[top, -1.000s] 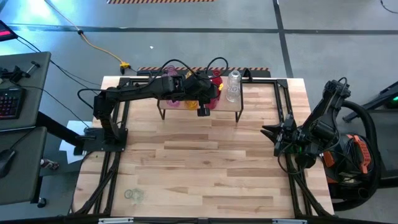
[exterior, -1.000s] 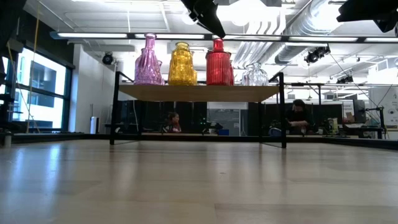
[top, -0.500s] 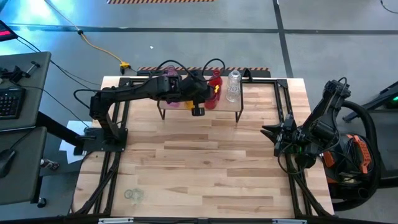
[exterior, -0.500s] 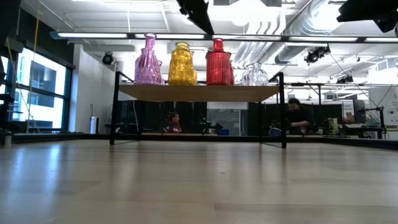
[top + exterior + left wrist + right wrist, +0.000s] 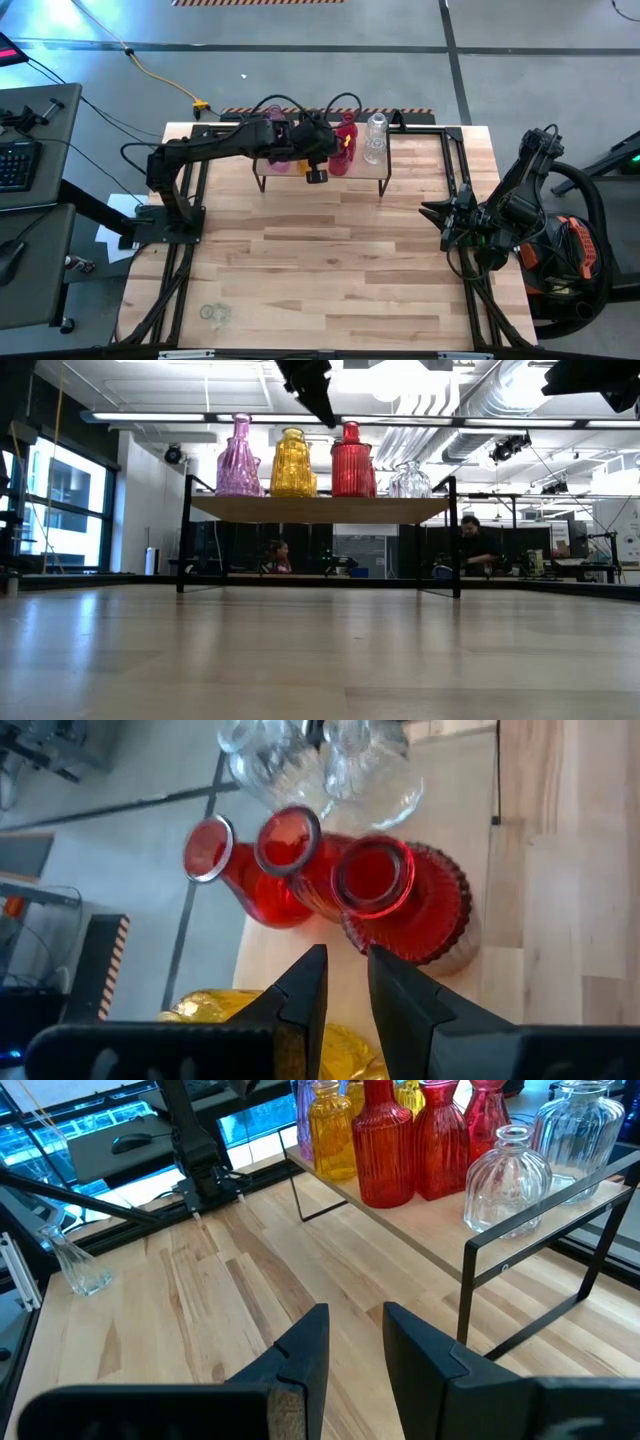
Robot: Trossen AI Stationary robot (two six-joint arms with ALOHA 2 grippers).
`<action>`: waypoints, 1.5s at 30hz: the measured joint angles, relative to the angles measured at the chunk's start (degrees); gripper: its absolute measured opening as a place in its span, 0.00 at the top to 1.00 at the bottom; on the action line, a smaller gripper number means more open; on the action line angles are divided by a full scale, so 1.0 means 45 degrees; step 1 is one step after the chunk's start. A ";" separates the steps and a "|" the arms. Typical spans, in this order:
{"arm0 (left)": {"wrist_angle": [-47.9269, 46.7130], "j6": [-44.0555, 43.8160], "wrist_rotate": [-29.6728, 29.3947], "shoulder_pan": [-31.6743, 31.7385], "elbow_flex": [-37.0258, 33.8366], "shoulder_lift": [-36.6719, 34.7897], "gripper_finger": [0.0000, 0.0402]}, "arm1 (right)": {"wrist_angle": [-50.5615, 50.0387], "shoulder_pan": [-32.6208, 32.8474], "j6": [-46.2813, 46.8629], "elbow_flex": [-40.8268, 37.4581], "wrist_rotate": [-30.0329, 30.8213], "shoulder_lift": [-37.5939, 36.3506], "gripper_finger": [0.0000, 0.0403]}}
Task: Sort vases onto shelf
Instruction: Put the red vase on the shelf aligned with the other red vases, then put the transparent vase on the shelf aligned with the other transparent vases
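Observation:
Pink [image 5: 238,460], yellow [image 5: 292,465], red [image 5: 351,463] and clear [image 5: 408,480] vases stand upright on their bases on the shelf [image 5: 320,508] at the table's far edge. My left gripper [image 5: 316,175] hangs above the shelf's near edge, between the yellow and red vases; it is open by a narrow gap and empty. In the left wrist view my left gripper [image 5: 347,970] looks down on three red vases [image 5: 400,890] and the clear ones [image 5: 320,770]. One more clear vase [image 5: 213,313] stands near the table's near-left corner. My right gripper [image 5: 432,210] waits at the table's right edge, open.
The shelf's black wire legs [image 5: 386,185] stand on the wooden tabletop [image 5: 330,270]. In the right wrist view the lone clear vase [image 5: 80,1270] stands far from the shelf [image 5: 420,1230]. People sit at desks in the room behind [image 5: 478,545].
My left gripper has moved a little toward the table's left, along the shelf's near edge, from in front of the red vase toward the yellow one. The vases have stayed in place.

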 joint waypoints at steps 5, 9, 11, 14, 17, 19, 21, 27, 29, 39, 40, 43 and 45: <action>0.0113 -0.0217 0.0122 0.0089 0.0000 0.0139 0.83 | 0.0010 -0.0001 0.0005 0.0000 0.0000 0.0000 0.80; 0.0242 -0.0208 0.0136 0.0108 -0.0010 0.0355 0.83 | 0.0010 0.0000 0.0003 0.0000 -0.0005 0.0000 0.80; 0.0171 -0.0208 0.0159 0.0108 -0.0011 0.0408 0.83 | 0.0010 0.0002 0.0005 0.0000 -0.0005 0.0000 0.80; 0.0318 -0.0208 0.0181 0.0108 0.0000 0.0540 0.83 | 0.0010 0.0002 0.0005 0.0000 -0.0005 0.0000 0.80; 0.0319 -0.0203 0.0409 0.0108 -0.0019 0.0575 0.83 | 0.0010 -0.0001 0.0003 0.0000 -0.0005 0.0000 0.80; 0.0380 -0.0208 0.0494 0.0108 -0.0015 0.0593 0.83 | 0.0010 0.0002 0.0000 0.0000 -0.0005 -0.0001 0.80; 0.0365 -0.0203 0.0498 0.0108 -0.0015 0.0634 0.83 | 0.0007 -0.0003 0.0000 0.0000 -0.0005 0.0000 0.80; 0.0474 -0.0203 0.0719 0.0108 -0.0015 0.0633 0.83 | 0.0005 -0.0003 0.0000 0.0000 -0.0005 0.0000 0.80; 0.0669 -0.0203 0.0751 0.0108 -0.0015 0.0633 0.83 | 0.0005 0.0002 0.0000 0.0000 -0.0005 0.0000 0.80; 0.0967 -0.0198 0.0782 0.0074 -0.0015 0.0633 0.83 | 0.0004 -0.0002 0.0000 0.0000 -0.0126 0.0000 0.80; 0.0960 -0.0198 0.0778 0.0074 -0.0015 0.0633 0.83 | 0.0000 -0.0003 0.0000 0.0000 -0.0195 0.0000 0.80; 0.0905 -0.0198 0.0693 0.0056 -0.0015 0.0633 0.83 | 0.0000 -0.0003 0.0000 0.0000 -0.0209 0.0000 0.80; 0.0736 -0.0198 0.0669 0.0030 -0.0015 0.0628 0.83 | 0.0000 0.0002 0.0000 0.0000 -0.0209 0.0000 0.80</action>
